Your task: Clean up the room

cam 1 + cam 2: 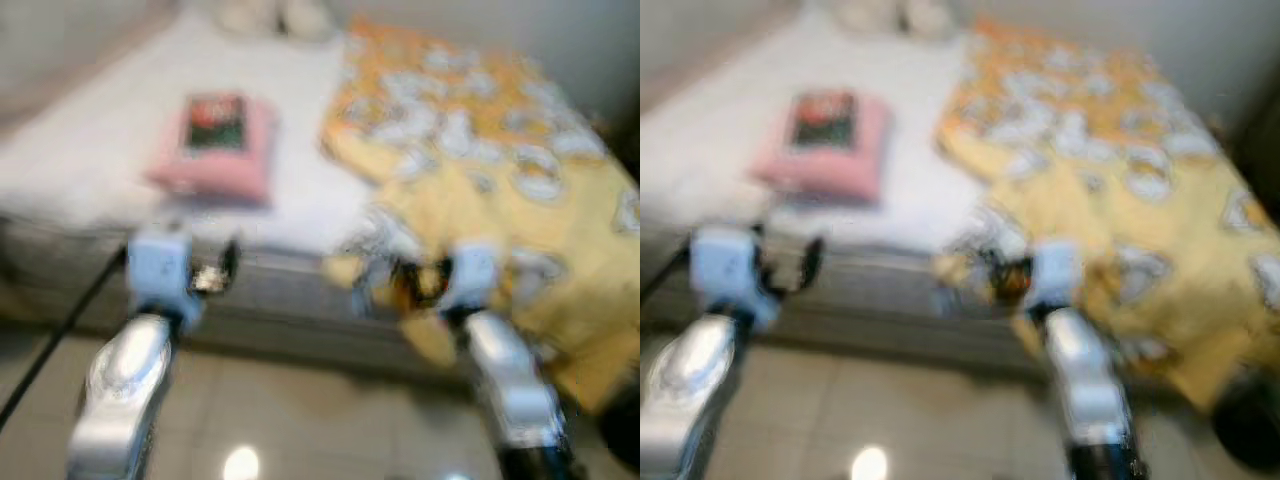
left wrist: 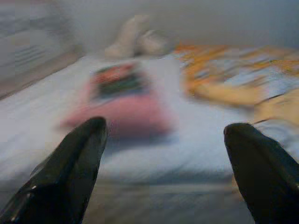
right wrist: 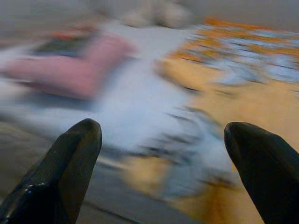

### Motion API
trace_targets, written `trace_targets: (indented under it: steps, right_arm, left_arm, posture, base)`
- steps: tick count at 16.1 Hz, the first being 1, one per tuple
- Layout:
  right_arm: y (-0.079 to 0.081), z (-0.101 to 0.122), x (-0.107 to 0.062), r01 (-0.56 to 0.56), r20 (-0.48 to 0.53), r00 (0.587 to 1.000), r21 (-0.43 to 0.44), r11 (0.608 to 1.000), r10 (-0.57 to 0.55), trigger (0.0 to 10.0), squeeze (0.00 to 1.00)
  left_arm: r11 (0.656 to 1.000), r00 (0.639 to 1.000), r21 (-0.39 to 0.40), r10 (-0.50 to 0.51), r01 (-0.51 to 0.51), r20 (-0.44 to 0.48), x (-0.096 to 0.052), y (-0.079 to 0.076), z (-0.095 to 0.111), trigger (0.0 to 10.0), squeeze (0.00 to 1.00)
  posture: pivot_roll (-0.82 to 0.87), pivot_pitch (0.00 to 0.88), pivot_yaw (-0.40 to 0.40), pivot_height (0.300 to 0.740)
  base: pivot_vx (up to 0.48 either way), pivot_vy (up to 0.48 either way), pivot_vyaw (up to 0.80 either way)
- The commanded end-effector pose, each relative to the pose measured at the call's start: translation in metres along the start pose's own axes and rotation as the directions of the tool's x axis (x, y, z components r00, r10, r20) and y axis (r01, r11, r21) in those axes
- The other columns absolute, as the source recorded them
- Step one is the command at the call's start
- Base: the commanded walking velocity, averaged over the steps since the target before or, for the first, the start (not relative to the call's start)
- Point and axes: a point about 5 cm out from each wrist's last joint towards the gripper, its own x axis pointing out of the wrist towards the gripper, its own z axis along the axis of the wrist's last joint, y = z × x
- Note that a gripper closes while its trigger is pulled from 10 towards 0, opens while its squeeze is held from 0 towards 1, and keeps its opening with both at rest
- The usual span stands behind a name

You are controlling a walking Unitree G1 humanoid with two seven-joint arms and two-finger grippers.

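All views are blurred by motion. A bed with a white sheet (image 1: 90, 160) lies ahead. A pink pillow (image 1: 215, 145) with a dark printed patch rests on the sheet. A yellow blanket (image 1: 500, 190) with orange and white patterns covers the bed's right half and hangs over the near edge. My left gripper (image 2: 163, 154) is open, held before the bed's near edge and pointing toward the pink pillow (image 2: 124, 105). My right gripper (image 3: 163, 154) is open as well, in front of the yellow blanket's (image 3: 243, 102) drooping edge. Nothing sits between either pair of fingers.
Pale soft items (image 1: 275, 15) lie at the head of the bed near the wall. A tiled floor (image 1: 300, 420) with a light glare runs under my arms. A black cable (image 1: 55, 335) trails from my left arm. A dark object (image 1: 1250, 425) stands at the bed's right corner.
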Motion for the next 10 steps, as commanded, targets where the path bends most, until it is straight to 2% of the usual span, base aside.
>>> trace_targets:
  steps: [1, 2, 3, 8, 10]
  right_arm:
    - [-0.009, -0.002, -0.005, 0.023, -0.013, 1.000, 0.001, 1.000, -0.023, 10.0, 0.00]
    - [-0.002, -0.003, -0.001, -0.006, -0.019, 1.000, -0.001, 1.000, 0.006, 10.0, 0.00]
    - [0.003, 0.003, 0.007, -0.027, 0.005, 1.000, -0.006, 1.000, 0.027, 10.0, 0.00]
    - [-0.004, 0.011, 0.011, 0.003, 0.025, 1.000, -0.012, 1.000, -0.003, 10.0, 0.00]
    - [-0.005, 0.014, 0.014, 0.036, 0.020, 0.999, 0.078, 0.996, -0.038, 10.0, 0.00]
  left_arm:
    - [1.000, 1.000, 0.002, -0.005, 0.005, 0.003, 0.003, -0.006, 0.003, 10.0, 0.00]
    - [1.000, 0.999, 0.008, 0.029, -0.029, -0.017, 0.011, -0.003, 0.002, 10.0, 0.00]
    - [0.998, 0.998, 0.002, 0.066, -0.066, -0.019, 0.019, 0.002, 0.004, 10.0, 0.00]
    - [0.997, 0.997, 0.008, 0.079, -0.079, -0.020, 0.030, 0.010, 0.008, 10.0, 0.00]
    - [0.995, 0.995, 0.029, 0.097, -0.096, -0.021, 0.035, 0.016, 0.006, 10.0, 0.00]
  posture:
    - [-0.03, 0.000, -0.050, 0.740]
    - [-0.03, 0.000, -0.055, 0.740]
    - [-0.03, 0.000, -0.055, 0.740]
    - [-0.04, 0.000, -0.037, 0.740]
    - [-0.05, 0.000, -0.031, 0.740]
  base:
    - [0.000, 0.000, 0.00]
    - [0.000, 0.000, 0.00]
    - [0.480, 0.000, 0.00]
    - [0.480, 0.000, 0.00]
    - [0.480, 0.000, 0.00]
